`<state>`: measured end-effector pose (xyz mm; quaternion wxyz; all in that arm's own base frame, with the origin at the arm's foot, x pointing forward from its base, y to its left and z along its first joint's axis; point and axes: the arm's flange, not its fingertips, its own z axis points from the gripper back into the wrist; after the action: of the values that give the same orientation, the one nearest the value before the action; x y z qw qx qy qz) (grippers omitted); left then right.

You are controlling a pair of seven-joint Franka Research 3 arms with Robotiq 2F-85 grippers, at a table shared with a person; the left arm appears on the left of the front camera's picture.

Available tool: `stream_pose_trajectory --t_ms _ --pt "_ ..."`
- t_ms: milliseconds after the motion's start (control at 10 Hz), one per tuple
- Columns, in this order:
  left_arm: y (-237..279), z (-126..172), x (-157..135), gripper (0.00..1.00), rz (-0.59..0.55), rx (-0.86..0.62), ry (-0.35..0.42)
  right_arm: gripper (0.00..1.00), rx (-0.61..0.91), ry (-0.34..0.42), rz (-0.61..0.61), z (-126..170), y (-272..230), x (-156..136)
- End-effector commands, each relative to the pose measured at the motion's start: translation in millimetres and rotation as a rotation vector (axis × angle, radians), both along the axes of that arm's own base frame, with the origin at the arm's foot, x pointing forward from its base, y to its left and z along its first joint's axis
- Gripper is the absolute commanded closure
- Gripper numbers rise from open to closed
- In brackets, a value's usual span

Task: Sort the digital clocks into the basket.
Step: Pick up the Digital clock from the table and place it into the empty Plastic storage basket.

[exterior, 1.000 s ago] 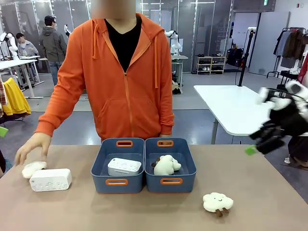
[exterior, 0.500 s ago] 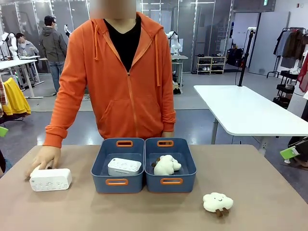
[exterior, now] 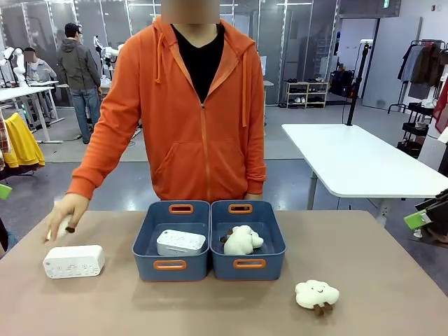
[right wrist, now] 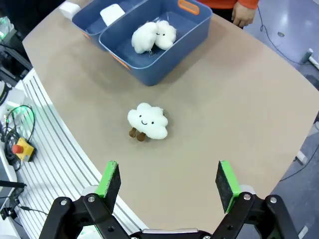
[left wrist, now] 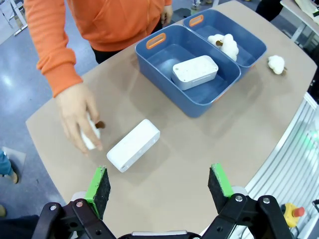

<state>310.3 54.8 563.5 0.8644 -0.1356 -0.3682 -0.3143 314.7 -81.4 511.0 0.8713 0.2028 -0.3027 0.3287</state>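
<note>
You're halfway: one clock (exterior: 181,242) lies inside the basket (exterior: 143,241); the other clock (exterior: 73,261) sits on the table (exterior: 210,308) left of that basket. Your left claw (left wrist: 159,174) and right claw (right wrist: 168,172) gape wide, holding nothing.

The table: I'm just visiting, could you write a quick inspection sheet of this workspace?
Surface: tan table, no spills seen.
Job's things: one digital clock inside the left basket; second clock on the table outside.
Clutter: plush in the right basket, another plush on the table, a third plush in the person's hand.
Grippers: left gripper open, empty; right gripper open, empty.
Cables: wires off the table edge, by a red button.
Surroundings: white table, clothes rack behind.
</note>
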Motion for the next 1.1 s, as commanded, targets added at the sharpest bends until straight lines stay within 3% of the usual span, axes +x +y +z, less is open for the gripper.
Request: stream_pose_trajectory --t_ms 0,200,400,600,700,1000 --pt "-14.2 -10.6 -8.7 0.0 -0.118 0.114 0.052 0.04 0.002 -0.019 0.008 -3.5 -3.2 2.2" --pt "-31.5 -40.5 31.8 0.0 0.037 0.308 0.06 0.04 0.002 -0.019 0.008 -3.5 -3.2 2.2" --pt "-16.1 -15.7 17.5 0.0 -0.099 0.263 -0.043 0.04 0.002 -0.019 0.008 -3.5 -3.2 2.2" --pt "38.4 18.7 -27.7 0.0 -0.347 0.261 -0.213 0.04 0.002 -0.019 0.008 -3.5 -3.2 2.2" --pt "57.6 24.3 -44.3 0.0 -0.421 0.284 -0.259 0.04 0.002 -0.019 0.008 -3.5 -3.2 2.2" --pt "47.6 12.4 -45.8 0.0 -0.508 0.471 -0.26 0.04 0.002 -0.019 0.008 -3.5 -3.2 2.2"
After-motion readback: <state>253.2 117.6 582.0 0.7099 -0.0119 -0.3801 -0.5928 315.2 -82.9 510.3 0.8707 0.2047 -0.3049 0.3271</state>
